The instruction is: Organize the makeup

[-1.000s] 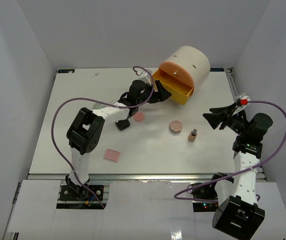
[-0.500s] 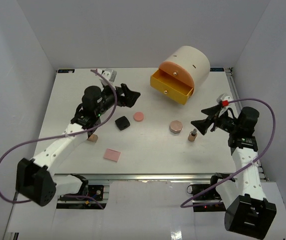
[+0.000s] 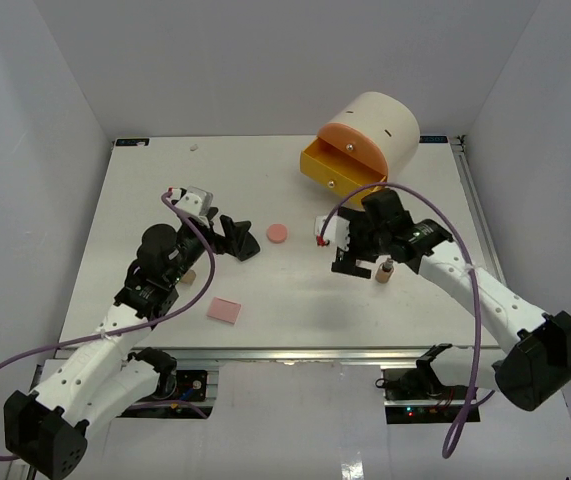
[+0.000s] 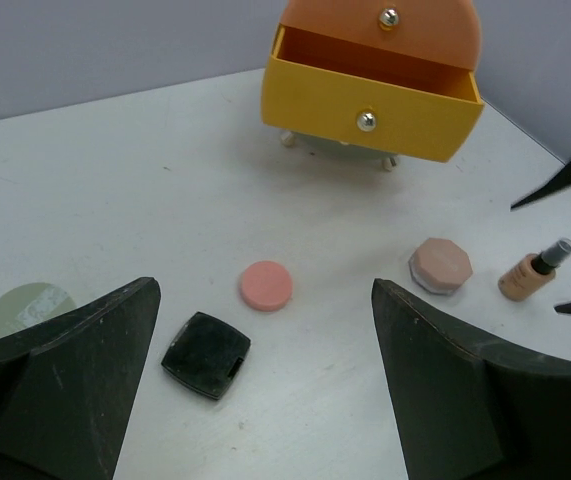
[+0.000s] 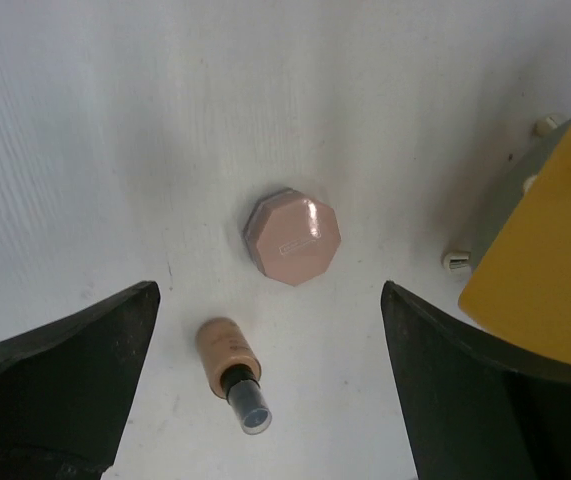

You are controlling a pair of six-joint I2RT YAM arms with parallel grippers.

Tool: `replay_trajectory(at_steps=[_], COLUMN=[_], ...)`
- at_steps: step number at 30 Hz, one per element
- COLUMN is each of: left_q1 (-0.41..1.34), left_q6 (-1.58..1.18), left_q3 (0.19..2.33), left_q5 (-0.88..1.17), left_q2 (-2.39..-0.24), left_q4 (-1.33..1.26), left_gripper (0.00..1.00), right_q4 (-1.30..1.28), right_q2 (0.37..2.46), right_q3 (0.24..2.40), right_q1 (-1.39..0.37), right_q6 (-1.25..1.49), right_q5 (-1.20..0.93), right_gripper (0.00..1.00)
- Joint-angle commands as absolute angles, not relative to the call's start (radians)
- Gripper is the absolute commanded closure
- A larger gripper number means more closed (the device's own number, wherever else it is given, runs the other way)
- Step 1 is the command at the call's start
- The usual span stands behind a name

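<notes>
On the surface (image 3: pixel 165 190), the drawer box (image 3: pixel 365 150) sits in the upper right of the top view, the round compact (image 3: pixel 277 233) lies in the middle, the little bottle (image 3: pixel 384 270) is to its right below the box with another compact (image 4: pixel 440 266) just left of it, and the flat square (image 3: pixel 224 310) lies lower left.

Two dark fingers (image 5: pixel 55 380) sit in the bottom corners, spread wide and gripping nothing. The white surface (image 5: pixel 115 120) fills most of the frame. A rose-pink eight-sided compact (image 5: pixel 292 237) lies flat near the centre, glossy lid up, with a faint rectangular mark on top. Just below it and slightly left is a small tan bottle (image 5: pixel 227 370), black cap toward the bottom edge, close to the compact but not touching. At the right edge is the corner of a yellow drawer (image 5: pixel 545 260), with a grey base (image 5: pixel 500 215) and small white feet (image 5: pixel 455 260) beside it, apart from the compact.
</notes>
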State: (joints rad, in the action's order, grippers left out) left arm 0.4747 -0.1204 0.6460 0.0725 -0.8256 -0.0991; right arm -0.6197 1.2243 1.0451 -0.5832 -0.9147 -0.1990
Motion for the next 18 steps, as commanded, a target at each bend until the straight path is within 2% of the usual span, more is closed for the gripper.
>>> replay_trajectory(at_steps=[1, 5, 9, 18], left_q1=[0.476, 0.472, 0.466, 0.451], left_q6=[-0.087, -0.077, -0.058, -0.05], left_q3=[0.66, 0.652, 0.629, 0.608], left_q5=[-0.101, -0.223, -0.338, -0.375], left_q2=[-0.766, -0.713, -0.653, -0.612], left_q4=[-0.079, -0.068, -0.075, -0.089], left_gripper=[0.02, 0.02, 0.02, 0.02], right_q4=[-0.783, -0.799, -0.799, -0.757], right_q2=[1.305, 1.39, 1.47, 1.625], right_q3=[1.027, 0.957, 0.917, 0.878], right_q1=[-0.743, -0.812, -0.879, -0.932], right_q6=[-1.216, -1.31, -1.324, -1.328], right_q5=[0.222, 0.423, 0.531, 0.72], right_gripper=[0.02, 0.03, 0.05, 0.05])
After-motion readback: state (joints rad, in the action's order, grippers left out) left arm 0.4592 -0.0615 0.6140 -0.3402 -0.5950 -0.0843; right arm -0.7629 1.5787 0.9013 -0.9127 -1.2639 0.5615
